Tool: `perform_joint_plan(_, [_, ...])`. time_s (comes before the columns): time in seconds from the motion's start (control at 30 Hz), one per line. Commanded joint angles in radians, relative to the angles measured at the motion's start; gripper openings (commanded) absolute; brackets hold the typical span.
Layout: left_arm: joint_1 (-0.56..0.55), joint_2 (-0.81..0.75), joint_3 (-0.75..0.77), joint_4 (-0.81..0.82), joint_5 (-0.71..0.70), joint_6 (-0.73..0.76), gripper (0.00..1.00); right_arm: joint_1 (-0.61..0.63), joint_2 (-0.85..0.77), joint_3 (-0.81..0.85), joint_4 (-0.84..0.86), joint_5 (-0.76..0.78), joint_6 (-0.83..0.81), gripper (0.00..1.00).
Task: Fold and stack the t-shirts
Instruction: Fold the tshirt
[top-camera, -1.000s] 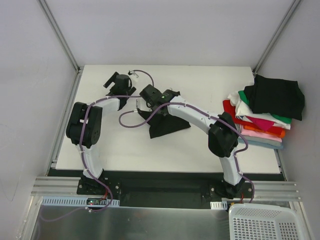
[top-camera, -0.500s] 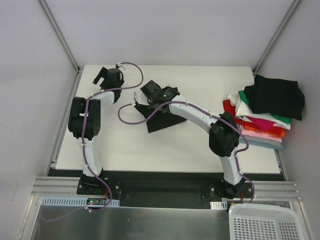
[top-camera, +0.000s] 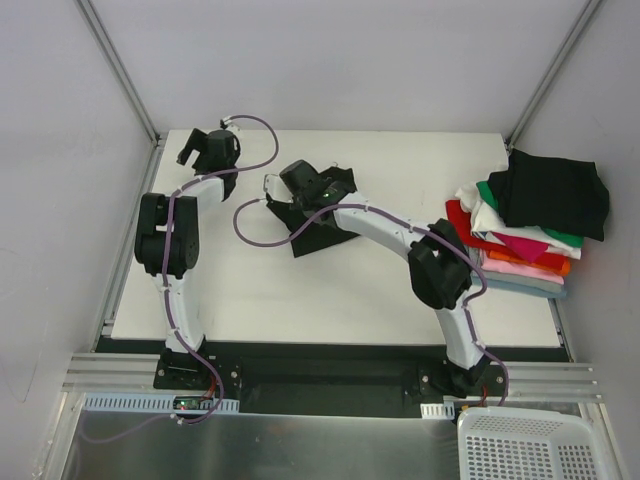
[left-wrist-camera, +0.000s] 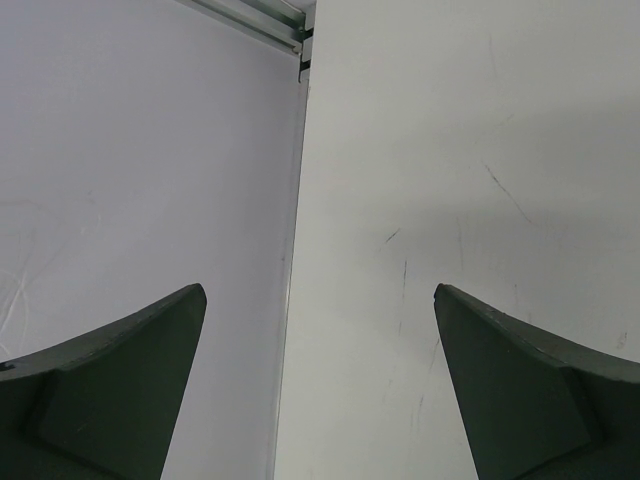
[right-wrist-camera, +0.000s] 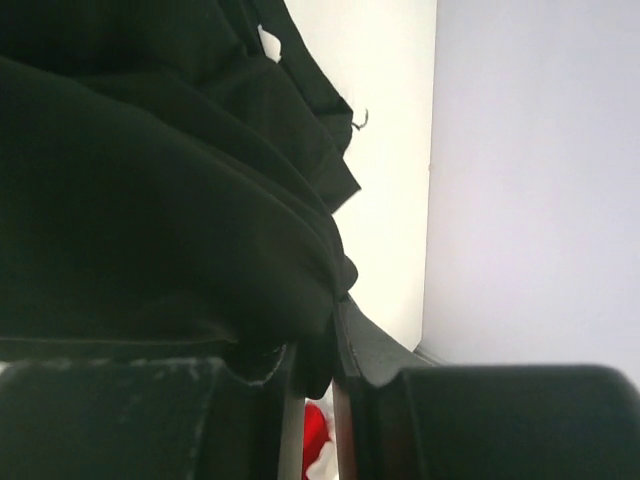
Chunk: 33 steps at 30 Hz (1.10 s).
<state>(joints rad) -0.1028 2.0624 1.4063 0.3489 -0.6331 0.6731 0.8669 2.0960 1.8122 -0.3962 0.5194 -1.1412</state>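
The crumpled black cloth t-shirt (top-camera: 318, 240) lies on the white tabletop (top-camera: 300, 300) under the right claw (right-wrist-camera: 315, 368), which is pinched nearly closed on a fold of it. Well to that claw's right sits the stack of folded coloured t-shirts (top-camera: 520, 258), a black one topmost. To its left the left claw (left-wrist-camera: 318, 290) gapes wide, holding nothing. A white perforated plastic basket (top-camera: 530, 445), partly in view, stands nearer the arm bases.

Lab test booth; white panel walls (top-camera: 330, 60), aluminium framing (top-camera: 118, 68), white table (top-camera: 300, 300).
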Motion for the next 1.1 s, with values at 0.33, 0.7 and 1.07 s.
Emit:
perform_joint_plan(0.33, [0.006,-0.036,-0.029,-0.008,-0.007,-0.032,0.99,-0.046,0.148,0.049,0.250,0.109,-0.094,0.59])
perform_joint_plan(0.7, [0.006,-0.039,-0.050,-0.008,-0.004,-0.037,0.99,-0.055,0.131,0.049,0.390,0.223,-0.193,0.83])
perform_joint_plan(1.07, [0.006,-0.056,-0.059,-0.008,-0.008,-0.040,0.99,-0.068,0.121,0.016,0.580,0.314,-0.383,0.86])
